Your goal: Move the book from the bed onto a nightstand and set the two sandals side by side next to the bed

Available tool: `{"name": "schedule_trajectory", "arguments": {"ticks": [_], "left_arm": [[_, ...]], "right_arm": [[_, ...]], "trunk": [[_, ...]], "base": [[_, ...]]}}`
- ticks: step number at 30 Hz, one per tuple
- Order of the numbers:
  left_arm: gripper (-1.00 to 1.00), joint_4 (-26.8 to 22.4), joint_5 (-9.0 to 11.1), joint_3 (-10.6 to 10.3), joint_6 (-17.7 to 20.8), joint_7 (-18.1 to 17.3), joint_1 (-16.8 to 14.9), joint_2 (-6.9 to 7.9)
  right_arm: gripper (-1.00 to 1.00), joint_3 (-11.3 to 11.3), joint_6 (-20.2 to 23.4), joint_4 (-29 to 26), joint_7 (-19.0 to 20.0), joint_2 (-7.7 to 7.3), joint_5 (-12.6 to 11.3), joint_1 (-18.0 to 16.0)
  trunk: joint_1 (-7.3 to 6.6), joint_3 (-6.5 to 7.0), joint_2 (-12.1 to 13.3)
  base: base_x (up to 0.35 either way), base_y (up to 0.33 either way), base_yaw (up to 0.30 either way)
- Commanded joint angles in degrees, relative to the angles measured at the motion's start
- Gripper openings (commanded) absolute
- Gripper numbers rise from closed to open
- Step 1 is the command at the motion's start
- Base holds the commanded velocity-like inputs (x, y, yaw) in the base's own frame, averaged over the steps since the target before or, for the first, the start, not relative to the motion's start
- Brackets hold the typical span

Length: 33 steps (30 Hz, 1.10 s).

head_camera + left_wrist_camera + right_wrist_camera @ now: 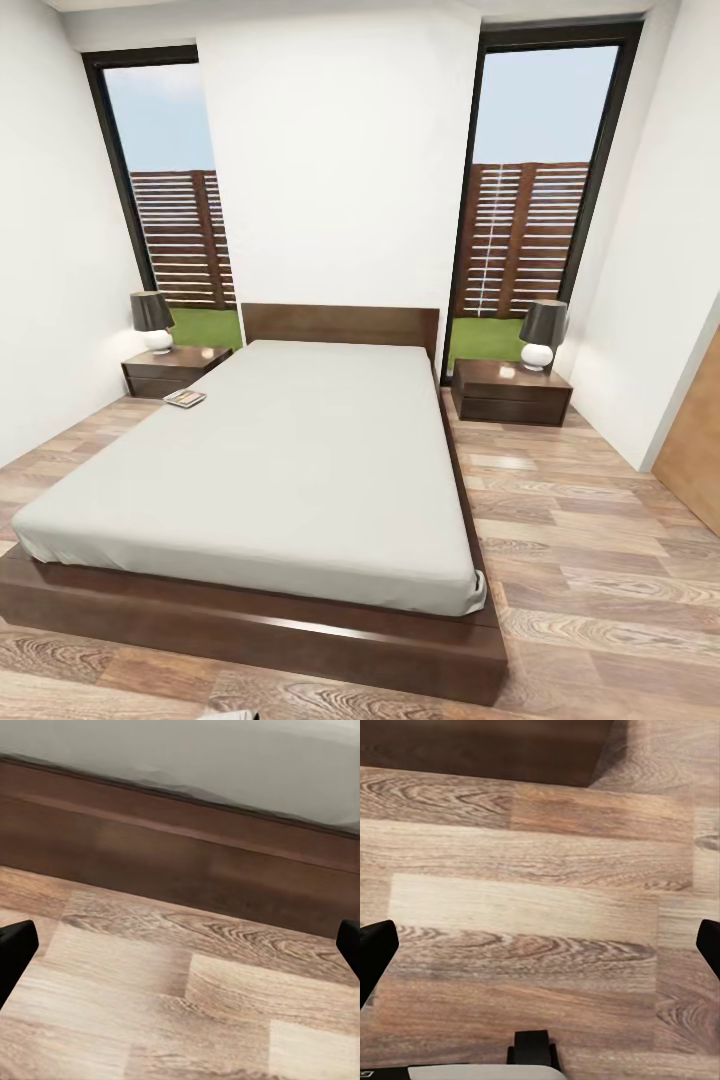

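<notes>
The bed [300,450] takes up the middle of the bedroom, a pale grey mattress on a dark brown frame [187,862]. The book [185,398] lies flat on the mattress's left edge, close to the headboard and right beside the left nightstand [175,368]. The right nightstand [510,392] stands across the bed. The sandals are out of view. My left gripper [180,952] is open over bare floor at the foot of the bed frame. My right gripper [540,952] is open over floor planks, with nothing between its fingers.
Each nightstand carries a lamp with a dark shade, the left lamp [153,320] and the right lamp [541,335]. Tall black-framed windows flank the headboard wall. A brown door [697,440] is at the right edge. Wood floor [590,560] runs wide along the bed's right side.
</notes>
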Motion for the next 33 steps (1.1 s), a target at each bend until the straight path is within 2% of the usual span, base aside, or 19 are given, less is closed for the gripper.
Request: {"name": "schedule_trajectory", "arguments": {"ticks": [1, 11, 33], "left_arm": [[1.00, 0.1, 1.3, -0.1, -0.2, 0.0, 0.0, -0.07], [1.00, 0.2, 1.8, -0.2, -0.2, 0.0, 0.0, -0.18], [1.00, 1.6, 1.8, -0.3, -0.1, -0.1, 0.0, -0.27]], "right_arm": [[1.00, -0.1, -0.2, 0.0, 0.0, 0.01, -0.1, 0.0], [1.00, -0.1, -0.2, 0.0, 0.1, 0.01, 0.0, 0.0], [1.00, -0.1, -0.2, 0.1, -0.2, 0.01, 0.0, 0.0]], "trunk": [[0.00, -0.05, 0.0], [0.00, -0.05, 0.0], [0.00, -0.05, 0.0]], "base": [[0.000, 0.000, 0.000], [0.000, 0.000, 0.033], [0.000, 0.000, 0.276]]}}
